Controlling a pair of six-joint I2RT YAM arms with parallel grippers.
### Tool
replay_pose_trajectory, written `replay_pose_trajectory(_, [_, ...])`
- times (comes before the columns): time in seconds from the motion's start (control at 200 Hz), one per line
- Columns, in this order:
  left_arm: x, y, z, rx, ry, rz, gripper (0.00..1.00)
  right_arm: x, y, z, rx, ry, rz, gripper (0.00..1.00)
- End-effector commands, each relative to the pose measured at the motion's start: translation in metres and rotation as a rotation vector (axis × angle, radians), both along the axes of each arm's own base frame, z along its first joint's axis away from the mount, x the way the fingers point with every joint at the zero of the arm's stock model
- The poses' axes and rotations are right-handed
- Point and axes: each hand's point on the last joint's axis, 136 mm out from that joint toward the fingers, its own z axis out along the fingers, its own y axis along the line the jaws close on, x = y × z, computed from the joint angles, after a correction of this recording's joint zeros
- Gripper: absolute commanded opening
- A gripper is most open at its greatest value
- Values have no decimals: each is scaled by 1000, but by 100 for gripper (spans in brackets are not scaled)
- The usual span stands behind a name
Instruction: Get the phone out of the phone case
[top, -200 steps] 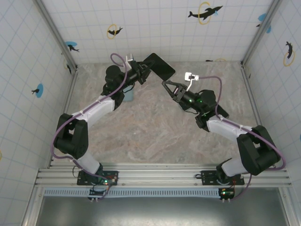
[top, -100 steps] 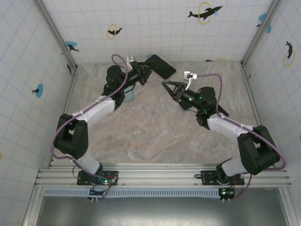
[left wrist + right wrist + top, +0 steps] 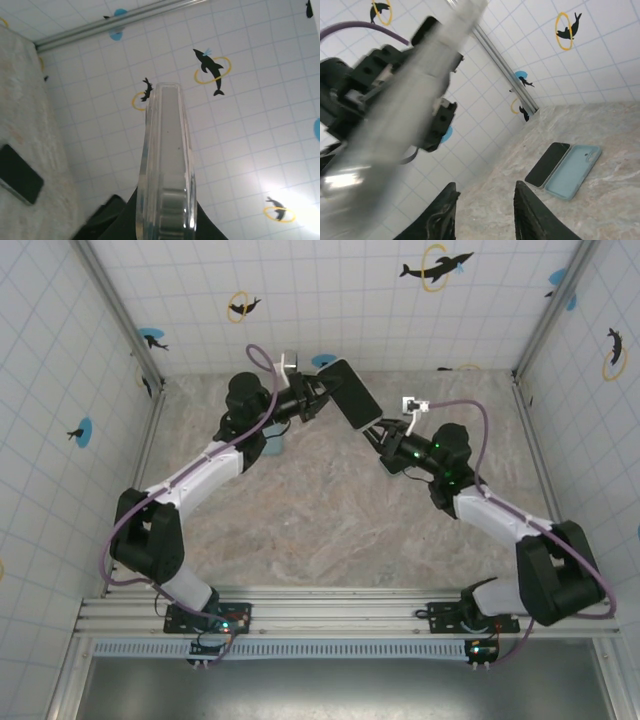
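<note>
Two grippers met over the rear of the marbled table [image 3: 330, 530]. Left gripper [image 3: 318, 399]: raised above the table, fingers pinched on one end of the phone [image 3: 352, 392], which sat in a clear phone case [image 3: 165, 160]; the dark screen faced up and tilted in the top view, and in the left wrist view the case stood edge-on, rising from between the fingers. Right gripper [image 3: 381, 432]: just beside the phone's lower end, with fingers [image 3: 438, 216] spread and nothing between them in the right wrist view. The case there was a blurred streak, up and to the left of the fingers, so contact with the phone could not be told. One second black phone [image 3: 547, 164] lay flat on the table with a light-blue case [image 3: 572, 171] lying open side up, touching along its long edge. White tiled walls [image 3: 330, 300] with dolphin stickers stood around the table.
</note>
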Motion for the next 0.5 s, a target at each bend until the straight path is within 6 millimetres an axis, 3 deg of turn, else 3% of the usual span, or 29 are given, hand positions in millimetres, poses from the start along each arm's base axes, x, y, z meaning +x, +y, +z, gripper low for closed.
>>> replay_pose_trajectory(0.0, [-19, 9, 44, 40, -332, -37, 0, -25, -6, 1, -96, -98, 82, 40])
replay_pose_trajectory(0.23, [-54, 6, 41, 88, -622, -237, 0, -48, -3, -17, -314, -219, 231, 46])
replay_pose_trajectory(0.495, [-84, 8, 28, 115, -827, -373, 0, -63, 8, -7, -350, -352, 396, 41])
